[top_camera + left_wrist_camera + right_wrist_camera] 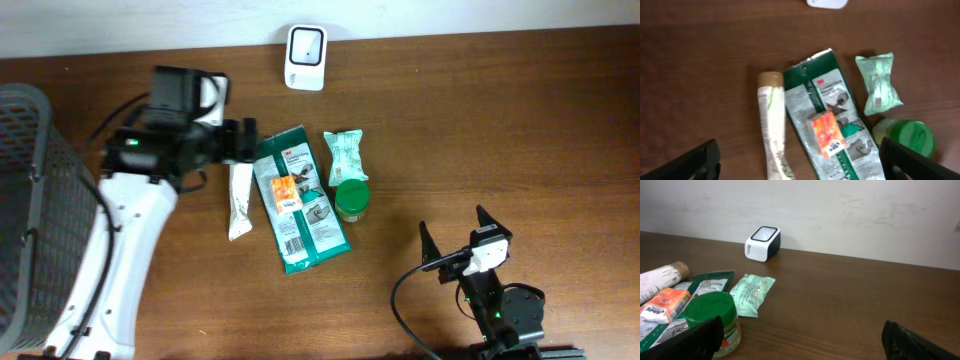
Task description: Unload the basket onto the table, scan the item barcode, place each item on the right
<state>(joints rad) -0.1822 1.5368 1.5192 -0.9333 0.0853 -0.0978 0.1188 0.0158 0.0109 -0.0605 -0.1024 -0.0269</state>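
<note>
A white barcode scanner (305, 44) stands at the table's far edge, its window facing up. Below it lie a flat green packet (300, 205) with a small orange box (284, 190) on top, a white tube (240, 200) to the left, a pale green pouch (345, 157) and a green-lidded jar (351, 199) to the right. My left gripper (245, 140) hangs open over the tube's far end and the packet's corner, holding nothing. In the left wrist view the tube (771, 125) and orange box (826, 132) lie between its fingers (695, 162). My right gripper (455, 240) is open and empty, right of the jar (712, 317).
A dark mesh basket (30, 200) stands at the table's left edge, beside the left arm. A black cable loops by the right arm's base (400, 300). Bare brown tabletop (520, 130) stretches right of the items. A pale wall runs behind the scanner (763, 243).
</note>
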